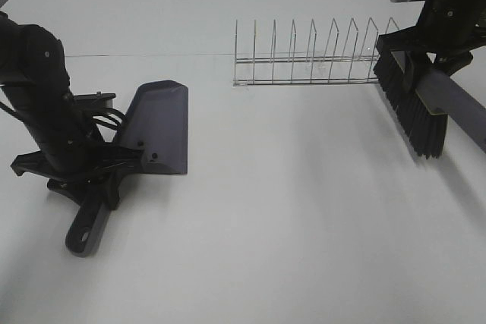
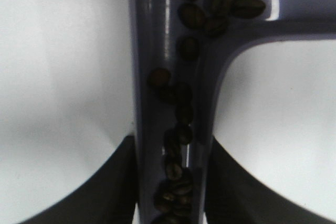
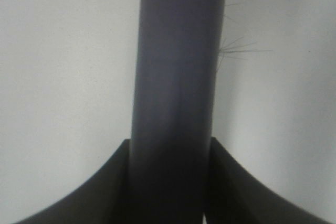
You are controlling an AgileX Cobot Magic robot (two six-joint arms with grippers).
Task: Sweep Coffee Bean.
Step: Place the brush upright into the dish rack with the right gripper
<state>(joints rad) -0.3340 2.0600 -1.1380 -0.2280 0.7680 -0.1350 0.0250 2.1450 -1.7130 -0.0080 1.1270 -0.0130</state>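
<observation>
The sweeping itself looked finished and the step in hand was putting the brush away at the back right. In the high view no loose bean showed on the white table (image 1: pixel 304 233), though beans that small might not register there. The left gripper (image 2: pixel 170 142) was clamped on the handle of the grey dustpan (image 1: pixel 161 123), a finger pressed against each side of it. It held the pan at about nine o'clock on the table, with the blade down and angled towards twelve and the handle end low towards seven. The coffee bean (image 2: pixel 190 16) lot lay inside the pan. The left wrist view showed a cluster where the tray met the handle and a string of beans down the handle's open channel, as far as between the fingers. The right gripper (image 3: pixel 169 145) was closed tight on the handle of the brush (image 1: pixel 410 104). It held the brush clear of the surface at about two o'clock, bristles pointing down, just beside the three o'clock end of the wire rack (image 1: pixel 311 58), which stood near one o'clock. The next move probably called for setting the brush down beside the rack and letting it go while the pan stayed still, since a forward tilt would send the beans back out over the lip. With beans so far down the channel, emptying would likely need a firm tip, and the brush should stay well apart meanwhile.
</observation>
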